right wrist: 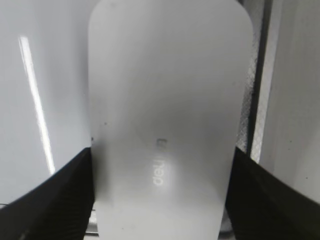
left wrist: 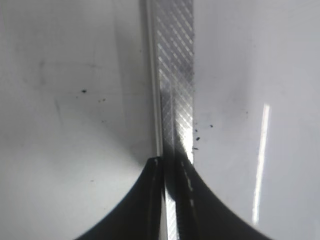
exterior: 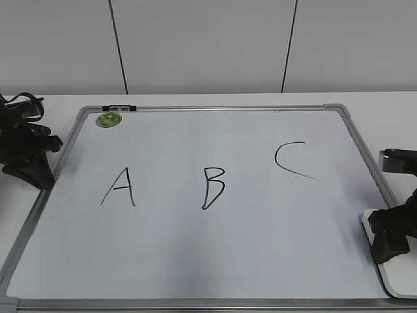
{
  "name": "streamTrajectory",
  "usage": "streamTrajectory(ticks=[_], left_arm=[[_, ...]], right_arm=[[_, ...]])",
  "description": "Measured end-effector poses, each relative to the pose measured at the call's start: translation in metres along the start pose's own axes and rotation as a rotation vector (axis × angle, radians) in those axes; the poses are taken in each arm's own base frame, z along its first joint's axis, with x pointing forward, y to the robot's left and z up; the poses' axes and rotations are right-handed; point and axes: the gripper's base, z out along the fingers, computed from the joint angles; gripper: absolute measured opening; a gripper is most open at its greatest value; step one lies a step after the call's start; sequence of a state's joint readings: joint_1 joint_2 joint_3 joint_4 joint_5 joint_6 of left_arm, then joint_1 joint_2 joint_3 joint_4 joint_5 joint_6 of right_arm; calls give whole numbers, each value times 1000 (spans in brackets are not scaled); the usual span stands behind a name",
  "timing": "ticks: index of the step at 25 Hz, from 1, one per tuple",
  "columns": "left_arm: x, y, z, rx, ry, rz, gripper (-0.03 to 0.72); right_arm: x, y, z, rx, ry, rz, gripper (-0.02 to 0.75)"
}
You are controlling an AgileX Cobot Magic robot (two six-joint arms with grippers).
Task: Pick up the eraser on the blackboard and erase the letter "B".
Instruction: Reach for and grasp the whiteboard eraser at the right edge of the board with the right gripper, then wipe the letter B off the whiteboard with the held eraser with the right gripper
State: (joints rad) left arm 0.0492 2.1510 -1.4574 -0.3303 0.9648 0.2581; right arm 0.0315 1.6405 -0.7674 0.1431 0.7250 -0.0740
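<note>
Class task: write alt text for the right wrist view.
A white eraser with faint grey lettering fills the frame, flanked by the right gripper's two dark fingers. The whiteboard's white surface lies beneath, its metal frame at right.

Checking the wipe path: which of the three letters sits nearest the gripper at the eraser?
The letter C, rightmost of the three, lies nearest the right gripper at the eraser; the B and A lie farther left.

And here we are in what looks like a lab or test bench: a plain white table [exterior: 195, 99] against bare pale wall panels [exterior: 202, 45] split by thin dark seams. A framed whiteboard [exterior: 208, 109] lies flat across it, black practice letters marked on. Black robot arms sit at the left [exterior: 26, 153] and right [exterior: 391, 235] edges. No household clutter anywhere.
</note>
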Motion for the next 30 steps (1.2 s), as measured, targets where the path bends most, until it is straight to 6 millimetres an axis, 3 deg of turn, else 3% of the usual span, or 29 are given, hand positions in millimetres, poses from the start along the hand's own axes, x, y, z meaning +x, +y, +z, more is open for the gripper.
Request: streamTrajectory(ticks=[9, 15, 18, 24, 30], left_arm=[[0, 0, 0, 1, 0, -1, 32], [0, 0, 0, 1, 0, -1, 32], [0, 0, 0, 1, 0, -1, 32], [0, 0, 0, 2, 0, -1, 32], [0, 0, 0, 3, -1, -2, 32]], right_arm=[[-4, 1, -6, 2, 27, -10, 540], [-22, 9, -37, -9, 23, -43, 540], [-33, 26, -55, -16, 4, -112, 540], [-54, 83, -90, -43, -80, -296, 540], [-85, 131, -89, -59, -72, -410, 540]])
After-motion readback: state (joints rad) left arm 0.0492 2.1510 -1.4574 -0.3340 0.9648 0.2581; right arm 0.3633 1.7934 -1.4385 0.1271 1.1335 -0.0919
